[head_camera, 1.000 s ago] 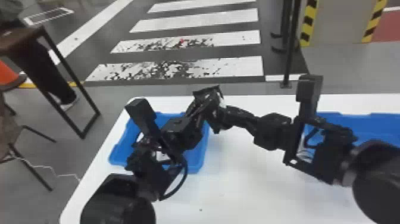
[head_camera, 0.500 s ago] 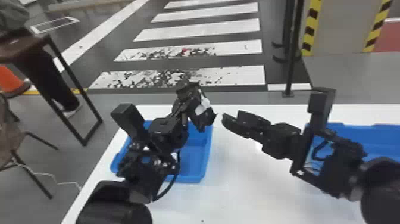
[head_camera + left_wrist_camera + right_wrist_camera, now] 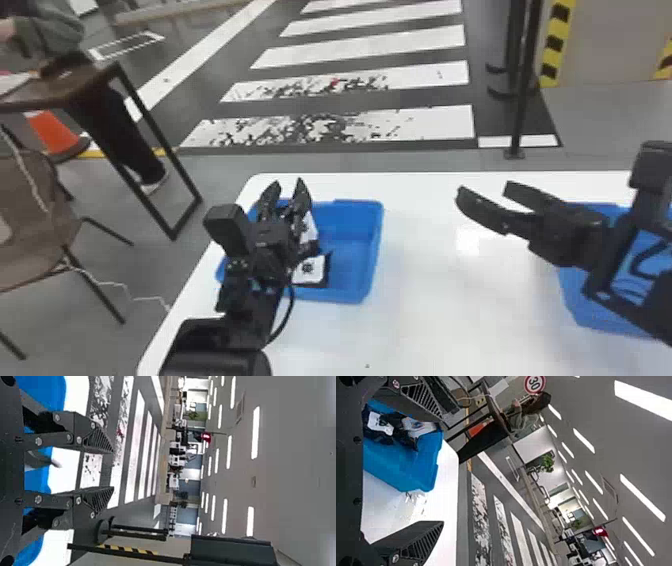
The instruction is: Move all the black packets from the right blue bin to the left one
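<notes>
My left gripper (image 3: 284, 190) and right gripper (image 3: 483, 191) are open; careless lifting with the left could snag a packet (image 3: 307, 270), dragging it from the left bin (image 3: 356, 250).

Left gripper (image 3: 286, 187), fingers apart, over left blue bin (image 3: 350, 250); black-and-white packets (image 3: 306, 270) inside. Right gripper (image 3: 483, 191), fingers apart, above white table (image 3: 425, 320), near right blue bin (image 3: 585, 307).

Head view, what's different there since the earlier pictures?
The left pincer moved left and opened, letting go of its packet; black packets are inside the left bin. The right pincer drew away rightward. The left bin and right bin stayed put.
</notes>
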Controlling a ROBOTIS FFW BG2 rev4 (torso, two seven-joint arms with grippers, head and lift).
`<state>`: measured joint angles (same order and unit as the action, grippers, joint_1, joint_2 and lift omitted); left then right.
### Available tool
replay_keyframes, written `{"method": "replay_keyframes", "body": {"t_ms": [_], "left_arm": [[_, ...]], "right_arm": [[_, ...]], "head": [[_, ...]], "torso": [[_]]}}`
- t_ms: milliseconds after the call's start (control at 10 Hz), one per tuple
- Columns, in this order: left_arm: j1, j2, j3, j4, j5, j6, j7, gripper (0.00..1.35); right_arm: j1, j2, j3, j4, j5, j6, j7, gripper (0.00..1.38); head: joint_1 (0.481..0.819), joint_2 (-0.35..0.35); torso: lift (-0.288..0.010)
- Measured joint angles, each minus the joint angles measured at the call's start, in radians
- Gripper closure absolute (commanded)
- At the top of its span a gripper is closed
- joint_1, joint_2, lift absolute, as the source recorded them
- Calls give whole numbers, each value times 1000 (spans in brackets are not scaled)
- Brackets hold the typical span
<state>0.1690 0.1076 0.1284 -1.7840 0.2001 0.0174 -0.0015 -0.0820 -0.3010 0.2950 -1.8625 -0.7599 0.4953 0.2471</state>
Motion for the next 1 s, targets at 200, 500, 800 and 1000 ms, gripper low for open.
{"method": "replay_keyframes", "body": {"t_ms": [200,500,800,1000], "left_arm": [[11,-2,-6,-3,47,-50,-75,159],[102,-3,-14,-170,83,6,-96,159],[167,2,-19,-281,93,84,-106,159],[163,5,-33,-295,102,93,-110,159]], "right_arm": [[44,12,-109,-45,131,30,-3,90],[172,67,-339,-278,337,391,-174,88],[192,86,-457,-373,417,721,-279,82],[117,76,-476,-324,456,899,-296,78]], "head": [[667,248],[695,108],[695,-18],[695,-73]], "torso": [[-140],[-140],[-140],[-140]]}}
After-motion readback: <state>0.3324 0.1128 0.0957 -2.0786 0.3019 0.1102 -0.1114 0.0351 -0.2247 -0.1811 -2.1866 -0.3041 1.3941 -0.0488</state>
